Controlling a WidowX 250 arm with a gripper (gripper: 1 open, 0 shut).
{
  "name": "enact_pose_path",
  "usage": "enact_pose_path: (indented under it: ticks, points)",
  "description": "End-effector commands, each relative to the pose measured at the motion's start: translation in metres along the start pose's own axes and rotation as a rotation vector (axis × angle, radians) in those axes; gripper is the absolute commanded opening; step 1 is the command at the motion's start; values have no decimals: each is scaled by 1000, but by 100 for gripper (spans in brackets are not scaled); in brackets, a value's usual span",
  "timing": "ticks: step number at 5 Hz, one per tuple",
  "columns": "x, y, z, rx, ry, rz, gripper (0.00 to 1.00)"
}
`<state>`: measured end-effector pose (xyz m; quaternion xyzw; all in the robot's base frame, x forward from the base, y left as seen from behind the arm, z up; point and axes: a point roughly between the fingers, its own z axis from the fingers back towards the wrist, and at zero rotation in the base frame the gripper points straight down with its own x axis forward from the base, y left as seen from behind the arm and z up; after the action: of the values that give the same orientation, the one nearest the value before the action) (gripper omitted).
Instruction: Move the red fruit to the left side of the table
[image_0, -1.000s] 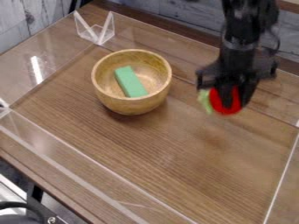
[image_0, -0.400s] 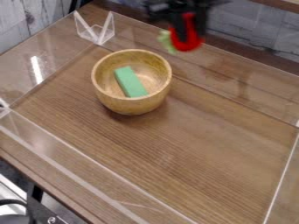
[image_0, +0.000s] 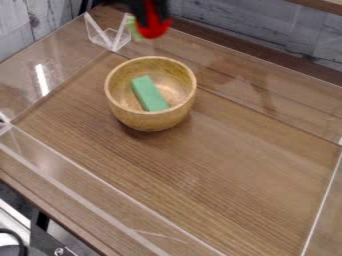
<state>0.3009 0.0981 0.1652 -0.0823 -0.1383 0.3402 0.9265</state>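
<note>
Red fruit (image_0: 154, 22) hangs high at the top edge, above the desk's (image_0: 227, 160) far left, gripped in the partly closed pincer (image_0: 152, 18). Nearer, a wooden bowl (image_0: 151, 95) holds a green block (image_0: 147, 94).

Gripper high at the top edge of the view, mostly cut off

Only the lowest part of the gripper (image_0: 151, 20) shows, blurred and dark, pointing steeply downward; the arm and wrist above it lie outside the picture. Its fingers are closed around the red fruit (image_0: 154, 24), which sits between them and hangs just below the dark body, lifted clear of the table. Finger shape and the exact line of contact are too smeared to make out
</note>
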Motion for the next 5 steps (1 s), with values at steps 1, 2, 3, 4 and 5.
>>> enact_pose_path:
  ticks: [1, 2, 3, 4, 5]
  points:
    - [29, 26, 15, -6, -76, -54, 0]
    - [41, 55, 8, 14, -73, -98, 0]
    - [57, 71, 7, 30, -74, -136, 0]
    - [71, 86, 1, 53, -68, -151, 0]
    - [67, 97, -21, 78, -60, -157, 0]
